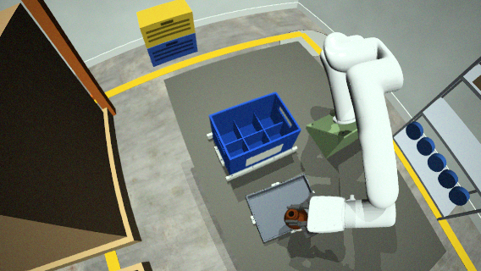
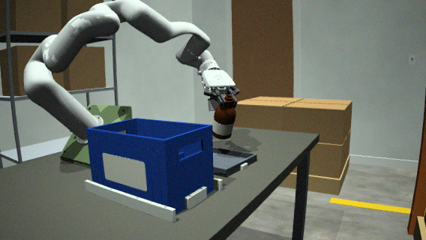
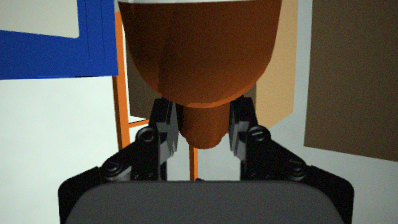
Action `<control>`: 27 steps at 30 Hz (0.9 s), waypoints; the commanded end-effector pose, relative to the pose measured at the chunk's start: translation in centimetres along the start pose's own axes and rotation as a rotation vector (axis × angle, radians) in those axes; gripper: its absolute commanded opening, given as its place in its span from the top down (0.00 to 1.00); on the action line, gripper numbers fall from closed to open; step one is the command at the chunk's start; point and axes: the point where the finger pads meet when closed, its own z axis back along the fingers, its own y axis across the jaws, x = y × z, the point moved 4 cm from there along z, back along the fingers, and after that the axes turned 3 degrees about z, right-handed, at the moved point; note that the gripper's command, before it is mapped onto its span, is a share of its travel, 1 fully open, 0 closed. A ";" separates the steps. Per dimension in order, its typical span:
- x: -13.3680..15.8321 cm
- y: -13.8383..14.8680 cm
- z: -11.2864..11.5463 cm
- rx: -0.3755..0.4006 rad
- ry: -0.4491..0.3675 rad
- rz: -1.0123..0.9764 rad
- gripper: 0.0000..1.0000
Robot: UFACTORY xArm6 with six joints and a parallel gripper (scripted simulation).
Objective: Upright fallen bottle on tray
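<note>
We see the gripper clenched on the brown bottle's neck above the grey tray. The dark table stands on concrete floor beside stacked cardboard boxes.

Stacked cardboard boxes; metal shelf rack, yellow-blue bin

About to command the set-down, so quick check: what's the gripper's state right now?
Gripper: closed on the brown bottle, gripped at its neck and hanging above the tray.

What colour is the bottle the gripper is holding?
Brown bottle with a white label band; the exterior view shows it best.
</note>
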 end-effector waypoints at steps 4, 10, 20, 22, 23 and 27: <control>0.0 0.1 0.1 0.000 -0.043 -0.005 1.00; -0.1 0.1 0.2 0.000 -0.069 -0.006 1.00; -0.1 0.1 0.2 0.000 -0.086 -0.007 1.00; -0.1 0.1 0.2 0.000 -0.086 -0.007 1.00; -0.1 0.1 0.2 0.000 -0.086 -0.007 1.00; -0.1 0.1 0.2 0.000 -0.086 -0.007 1.00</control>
